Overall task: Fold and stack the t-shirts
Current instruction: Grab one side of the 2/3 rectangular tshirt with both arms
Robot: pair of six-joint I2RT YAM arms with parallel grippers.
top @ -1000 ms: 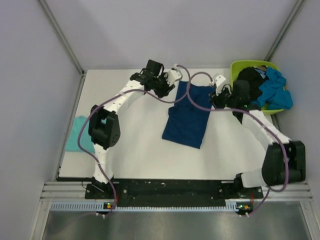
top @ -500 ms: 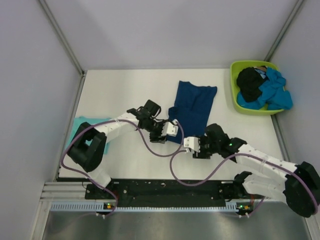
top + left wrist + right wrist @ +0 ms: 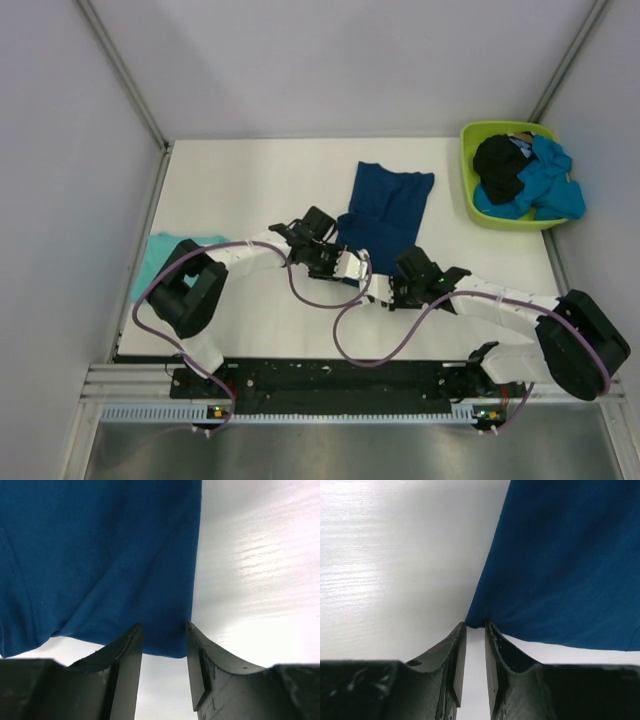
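A dark blue t-shirt (image 3: 386, 210) lies folded in a long strip mid-table. My left gripper (image 3: 349, 268) is low at its near left corner. In the left wrist view the left gripper (image 3: 163, 627) is open, with the shirt's (image 3: 100, 555) corner between the fingertips. My right gripper (image 3: 384, 292) is at the near right corner. In the right wrist view the right gripper (image 3: 475, 624) has its jaws narrowly apart, with the shirt's (image 3: 560, 555) corner just at the tips. A light teal t-shirt (image 3: 158, 262) lies at the table's left edge. Black (image 3: 498, 168) and bright blue (image 3: 548, 180) t-shirts fill the tub.
The lime-green tub (image 3: 468, 190) stands at the back right corner. Grey walls close in the table on the left, back and right. Purple cables loop from both arms over the near table surface (image 3: 340, 335).
Both arms have swung from the shirt's far edge to its near edge and dropped low. In the last half second each gripper has closed in on a near corner.
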